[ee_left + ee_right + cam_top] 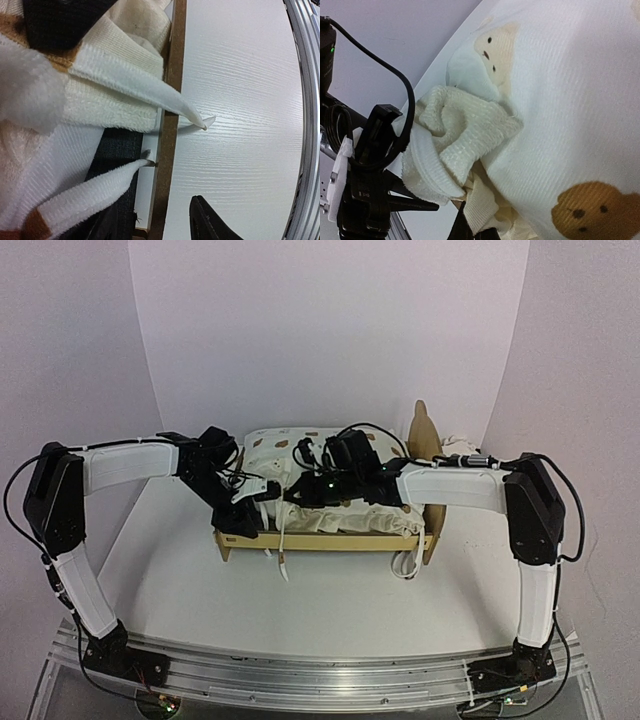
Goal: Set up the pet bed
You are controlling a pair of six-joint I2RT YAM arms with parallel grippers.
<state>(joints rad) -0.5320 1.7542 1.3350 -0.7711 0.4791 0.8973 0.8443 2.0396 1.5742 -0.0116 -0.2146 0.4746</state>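
Observation:
The pet bed (330, 541) is a low light-wood frame in the middle of the table, its tall curved headboard (424, 432) at the right end. A cream bear-print cushion (372, 520) lies bunched on it. My left gripper (252, 500) is at the bed's left end. In the left wrist view it (155, 215) is open, its jaws either side of the wood rail (170, 150). The dark felt base (117, 150) and two white tie strings (145, 87) lie beside the rail. My right gripper (300, 490) (480, 227) is shut on a white tie string of the cushion (560, 115).
A small white cloth thing (460, 445) lies behind the headboard at the back right. Tie strings (283, 558) hang over the bed's front rail onto the white table (340, 600). A metal rail (320, 675) runs along the near edge. White walls close the back and sides.

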